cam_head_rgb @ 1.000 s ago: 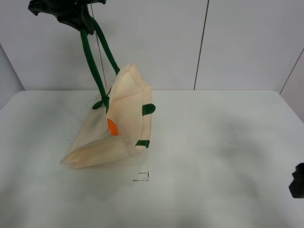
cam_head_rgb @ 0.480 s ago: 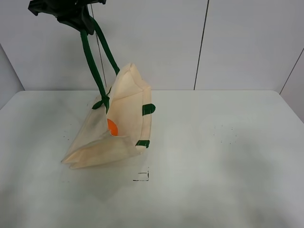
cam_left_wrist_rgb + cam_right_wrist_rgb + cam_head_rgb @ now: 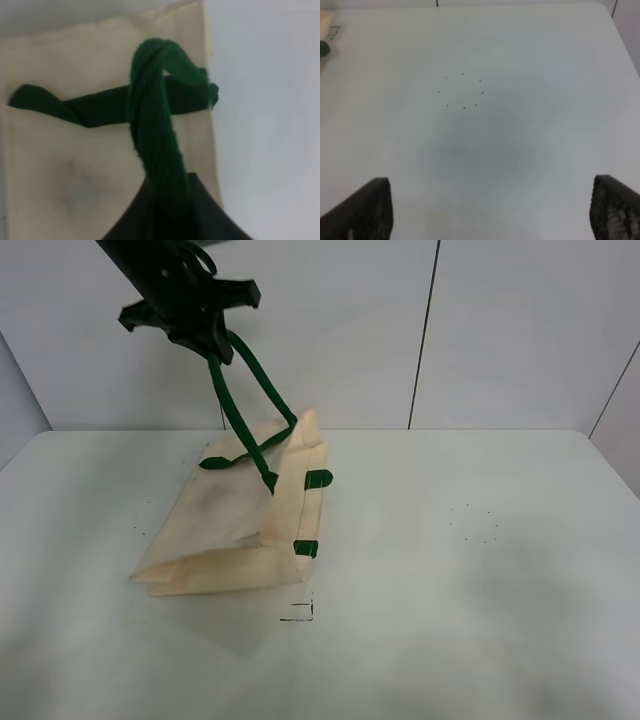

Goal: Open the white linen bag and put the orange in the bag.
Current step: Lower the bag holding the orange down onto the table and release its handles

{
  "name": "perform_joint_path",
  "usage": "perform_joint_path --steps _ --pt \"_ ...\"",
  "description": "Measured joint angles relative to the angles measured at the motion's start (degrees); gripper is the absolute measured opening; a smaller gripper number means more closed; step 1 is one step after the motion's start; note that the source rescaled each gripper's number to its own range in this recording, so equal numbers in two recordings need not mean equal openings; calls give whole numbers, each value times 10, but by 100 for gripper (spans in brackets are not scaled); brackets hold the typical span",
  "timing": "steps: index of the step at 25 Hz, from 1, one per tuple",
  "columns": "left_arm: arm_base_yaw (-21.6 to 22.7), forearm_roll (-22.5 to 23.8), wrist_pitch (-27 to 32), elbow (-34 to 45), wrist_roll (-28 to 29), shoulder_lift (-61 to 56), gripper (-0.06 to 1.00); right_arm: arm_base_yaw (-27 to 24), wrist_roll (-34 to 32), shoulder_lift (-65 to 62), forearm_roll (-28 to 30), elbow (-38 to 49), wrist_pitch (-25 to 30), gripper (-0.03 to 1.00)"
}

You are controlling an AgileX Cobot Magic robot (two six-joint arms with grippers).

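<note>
- The right gripper (image 3: 490, 212) shows only in its own wrist camera. Its fingers (image 3: 367, 210) stand wide apart with nothing between them, over bare tabletop.
- The table (image 3: 450, 640) is white. A small black rectangular mark (image 3: 297, 612) lies towards its near edge, at about 5 o'clock from the bag and just beside it.
- A scatter of dark specks (image 3: 470, 520) lies at 3 o'clock from the bag, well apart from it.
- The white linen bag (image 3: 240, 530) sits at about 9 o'clock from the table's middle. Its folded bottom end rests on the surface at its own 7 o'clock. Its mouth end is raised towards 1 o'clock.
- A grey smudge (image 3: 215, 500) marks the upper face of the cloth. Two green tabs (image 3: 318, 478) sit on the edge facing 3 o'clock.
- The orange is not visible in any view, so its position cannot be told.
- A slack length of green strap (image 3: 75, 107) lies across the cloth near the mouth.
- A green strap handle (image 3: 235, 400) rises from the mouth end towards 11 o'clock.
- The left gripper (image 3: 210, 340) hangs in the air at 11 o'clock above the bag, clear of the table. It is clamped on the green strap handle. The wrist camera shows the twisted strap running straight into the dark jaws.
- The wall (image 3: 520, 330) behind is pale grey panelling with a dark vertical seam (image 3: 425, 335).
</note>
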State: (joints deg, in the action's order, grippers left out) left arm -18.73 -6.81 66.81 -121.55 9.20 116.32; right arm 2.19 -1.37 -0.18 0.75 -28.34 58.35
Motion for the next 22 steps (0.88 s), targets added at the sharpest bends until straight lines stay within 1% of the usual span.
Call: perform_joint_path --steps 2,5,7,8,10,13,16,20,22 --pt "-2 -8 -14 0 0 36 13 0 0 0 0 0 0 85" --pt "-3 -15 -22 0 0 78 37 0 0 0 0 0 0 85" --pt "-3 -16 -22 0 0 97 57 0 0 0 0 0 0 85" --pt "-3 -16 -22 0 1 107 65 0 0 0 0 0 0 85" --pt "-3 -16 -22 0 5 124 73 0 0 0 0 0 0 85" --pt "-3 -11 -21 0 5 144 78 0 0 0 0 0 0 85" --pt "-3 14 -21 0 6 148 79 0 0 0 0 0 0 85" --pt "-3 88 -17 0 21 148 79 0 0 0 0 0 0 85" --pt "2 112 -9 0 29 148 79 0 0 0 0 0 0 85"
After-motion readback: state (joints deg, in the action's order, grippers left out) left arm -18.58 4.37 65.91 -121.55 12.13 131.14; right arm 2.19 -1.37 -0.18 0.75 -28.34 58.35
